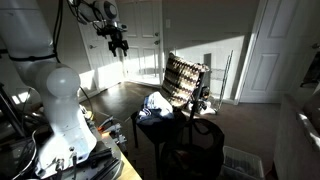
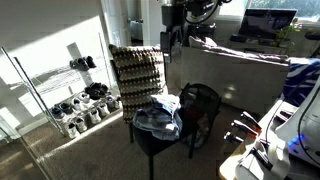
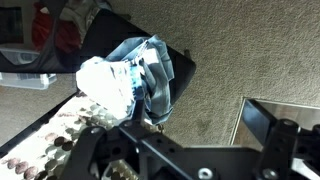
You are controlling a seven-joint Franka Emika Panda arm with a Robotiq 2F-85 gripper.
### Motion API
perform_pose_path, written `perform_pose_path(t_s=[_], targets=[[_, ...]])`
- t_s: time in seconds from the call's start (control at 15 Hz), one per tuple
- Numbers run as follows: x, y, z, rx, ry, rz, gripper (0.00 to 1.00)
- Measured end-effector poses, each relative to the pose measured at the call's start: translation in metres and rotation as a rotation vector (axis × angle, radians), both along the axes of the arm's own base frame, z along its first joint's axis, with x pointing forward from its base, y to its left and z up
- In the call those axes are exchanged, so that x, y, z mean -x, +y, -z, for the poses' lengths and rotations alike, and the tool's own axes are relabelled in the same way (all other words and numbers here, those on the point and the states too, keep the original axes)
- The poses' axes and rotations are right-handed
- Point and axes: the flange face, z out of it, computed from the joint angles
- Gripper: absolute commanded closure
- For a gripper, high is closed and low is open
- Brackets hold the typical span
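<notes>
Approach stage, by the look: gripper [image 1: 119,45] high in the air, fingers apart and empty, well above crumpled cloth [image 3: 130,75] lying on black chair [image 3: 110,30]. Next probably needs a descent over the cloth, then closing on a fold.

Crumpled blue-and-white cloth [image 2: 160,115] heaped on a black chair [image 2: 204,100]

The cloth is a loose, bunched pile with no part spread flat: pale blue, denim-like folds mixed with white ones. It lies on the seat in front of the backrest. In the wrist view the white part sits to one side and the blue folds beside it, and the heap reaches the seat's edge.
</notes>
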Motion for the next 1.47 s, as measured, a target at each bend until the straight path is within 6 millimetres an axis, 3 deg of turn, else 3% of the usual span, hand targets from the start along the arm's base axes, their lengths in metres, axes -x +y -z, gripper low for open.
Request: perform_pose_path(t_s=[0.27,0.73,1.13,1.47], targets=[[-0.054,-0.006,-0.002,0.004,0.003,0.038,0.00],[-0.124,-0.020,0.040,0.040,0.127,0.128,0.00],[-0.150,-0.037,0.075,0.016,0.204,0.202,0.00],[-0.154,-0.042,0.083,-0.005,0.231,0.230,0.00]])
